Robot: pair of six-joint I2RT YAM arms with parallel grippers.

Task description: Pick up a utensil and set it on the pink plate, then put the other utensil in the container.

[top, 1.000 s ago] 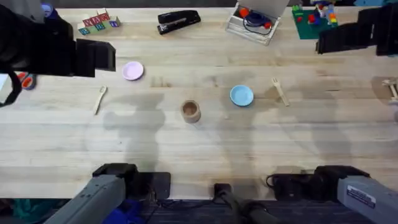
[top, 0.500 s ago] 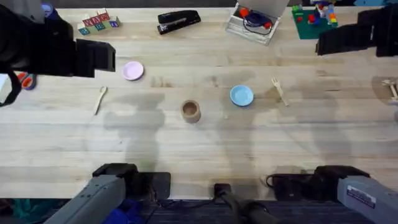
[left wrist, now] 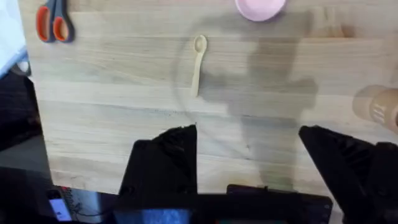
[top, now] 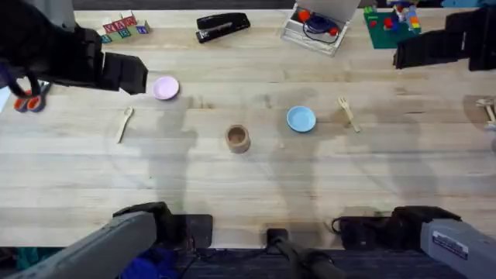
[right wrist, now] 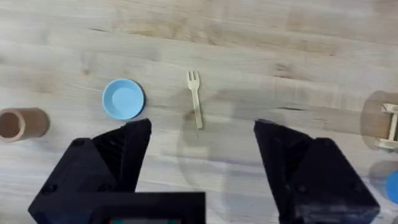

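Quickly, your counts: two plates, two utensils, one cup, two grippers. Pink plate [top: 165, 88] sits on the table [top: 256, 170] at the far left, bare, nothing on it; its rim also shows in the left wrist view [left wrist: 260, 8]. Light blue plate [top: 301, 118] lies right of centre, also bare. Utensil one, a wooden spoon [top: 124, 124], lies flat nearer you than the pink plate, apart from it. Utensil two, the wooden fork [top: 348, 113], lies flat just right of the blue plate, not touching it, tines pointing away from you. One tan container [top: 237, 138] stands upright between the two plates, nearer the blue one, hollow with nothing inside that I can make out.

Your left gripper [left wrist: 249, 155] hangs above the table with fingers wide apart, holding nothing; spoon [left wrist: 198, 62] lies ahead of it. Your right gripper [right wrist: 202, 155] is likewise spread and holds nothing, fork [right wrist: 195, 104] lying between its fingers' line of view, on the table below.

Clutter along the far edge: one stapler [top: 222, 25], one clear box [top: 314, 27]; at the left edge, one pair of scissors [top: 27, 101].
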